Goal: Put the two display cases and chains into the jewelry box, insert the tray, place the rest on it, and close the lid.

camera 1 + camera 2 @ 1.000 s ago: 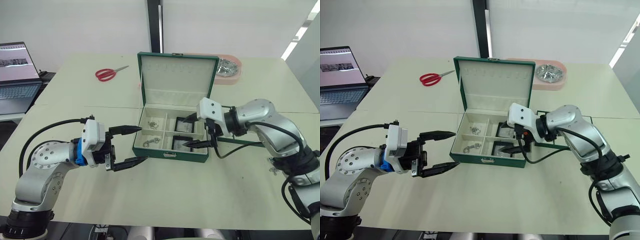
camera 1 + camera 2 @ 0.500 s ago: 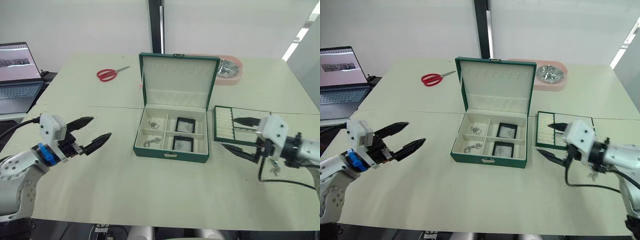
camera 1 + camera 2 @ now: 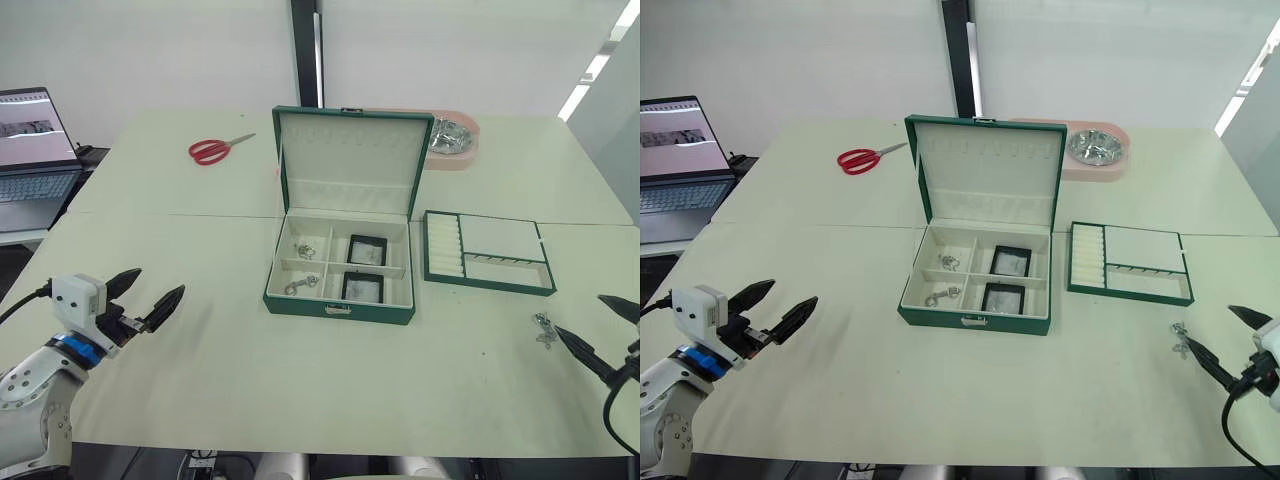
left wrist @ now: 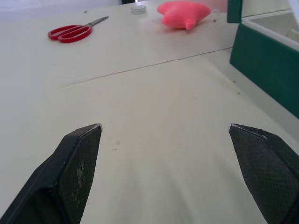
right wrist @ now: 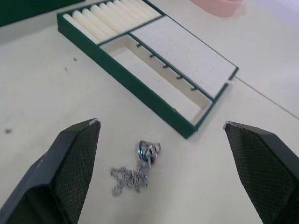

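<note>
I read the first step as done: the jewelry box (image 3: pixel 340 275) sits mid-worktop with its lid (image 3: pixel 352 153) up, the two display cases (image 3: pixel 365 268) in its right-hand compartments and chains (image 3: pixel 298 268) in the left ones. Next is the tray (image 3: pixel 487 252), lying just right of the box. Both my pincers are spread wide and empty, the left pincer (image 3: pixel 145 295) well off to the left, the right pincer (image 3: pixel 1218 345) near a loose pendant chain (image 5: pixel 138 167) on the worktop (image 3: pixel 300 380). I'd take the right pincer to the tray's rim and lift it level over the box
</note>
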{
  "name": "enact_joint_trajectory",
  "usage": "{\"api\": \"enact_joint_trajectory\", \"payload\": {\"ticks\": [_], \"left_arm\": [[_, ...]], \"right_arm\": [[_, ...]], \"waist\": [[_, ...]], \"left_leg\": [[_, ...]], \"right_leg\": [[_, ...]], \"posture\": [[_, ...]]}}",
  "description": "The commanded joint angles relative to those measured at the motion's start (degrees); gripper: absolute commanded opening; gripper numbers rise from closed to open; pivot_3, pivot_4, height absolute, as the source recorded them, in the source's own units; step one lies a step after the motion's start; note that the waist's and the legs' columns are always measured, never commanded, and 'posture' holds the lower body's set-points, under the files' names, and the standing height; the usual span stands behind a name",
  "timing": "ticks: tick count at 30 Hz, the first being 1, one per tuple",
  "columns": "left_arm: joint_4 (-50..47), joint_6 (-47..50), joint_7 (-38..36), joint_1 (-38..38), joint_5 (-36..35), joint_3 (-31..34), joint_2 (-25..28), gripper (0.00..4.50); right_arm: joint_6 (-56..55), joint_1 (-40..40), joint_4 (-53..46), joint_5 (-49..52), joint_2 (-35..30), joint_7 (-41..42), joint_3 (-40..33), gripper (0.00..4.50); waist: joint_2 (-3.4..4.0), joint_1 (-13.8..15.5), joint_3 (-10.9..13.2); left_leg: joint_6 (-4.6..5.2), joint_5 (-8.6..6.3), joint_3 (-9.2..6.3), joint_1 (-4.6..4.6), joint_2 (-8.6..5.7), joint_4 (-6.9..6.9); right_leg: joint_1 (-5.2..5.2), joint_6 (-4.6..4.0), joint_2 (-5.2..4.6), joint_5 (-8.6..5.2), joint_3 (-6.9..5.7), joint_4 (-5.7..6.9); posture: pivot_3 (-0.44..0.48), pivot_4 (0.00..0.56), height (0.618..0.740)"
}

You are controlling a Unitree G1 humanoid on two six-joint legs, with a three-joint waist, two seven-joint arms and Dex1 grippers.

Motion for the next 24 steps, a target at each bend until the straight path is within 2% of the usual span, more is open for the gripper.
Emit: {"api": "enact_joint_trajectory", "payload": {"ticks": [1, 5, 15, 24], "left_arm": [[-0.36, -2.09, 0.69, 1.25, 0.14, 2.12, -0.28, 4.5], [-0.96, -2.01, 0.99, 2.45, -0.34, 2.03, -0.73, 4.5], [-1.93, -1.56, 0.12, 4.86, -1.35, 2.09, -0.8, 4.5], [-5.88, 0.44, -5.97, 5.93, -3.88, 1.82, 2.55, 4.5]], "right_arm": [[-4.53, 4.19, 0.78, -0.74, 0.93, 0.54, -1.27, 4.48], [-6.24, 6.73, 1.27, -0.39, 1.41, 0.05, -0.72, 4.48], [-8.17, 7.24, 3.9, -0.91, 0.74, -1.26, 0.2, 4.48], [-6.58, 6.15, 5.64, 0.51, -1.04, -1.4, -0.68, 4.48]], "waist": [[0.0, 0.01, 0.0], [0.02, -0.07, -0.03], [-0.04, -0.04, -0.11], [-0.05, -0.01, -0.16]], "left_leg": [[0.0, 0.0, 0.0, 0.0, 0.0, 0.0], [0.0, 0.0, 0.04, 0.02, 0.01, -0.01], [0.0, -0.01, 0.08, 0.05, 0.01, -0.01], [-0.01, -0.01, 0.11, 0.05, 0.01, -0.01]], "right_leg": [[0.0, 0.0, 0.0, 0.0, 0.0, 0.0], [0.0, 0.0, 0.0, 0.0, 0.05, 0.0], [0.0, 0.01, 0.0, -0.01, 0.09, 0.02], [0.0, 0.01, 0.0, -0.01, 0.11, 0.02]], "posture": [[0.0, 0.15, 0.74], [0.0, 0.15, 0.74], [0.0, 0.15, 0.74], [0.0, 0.15, 0.74]]}}
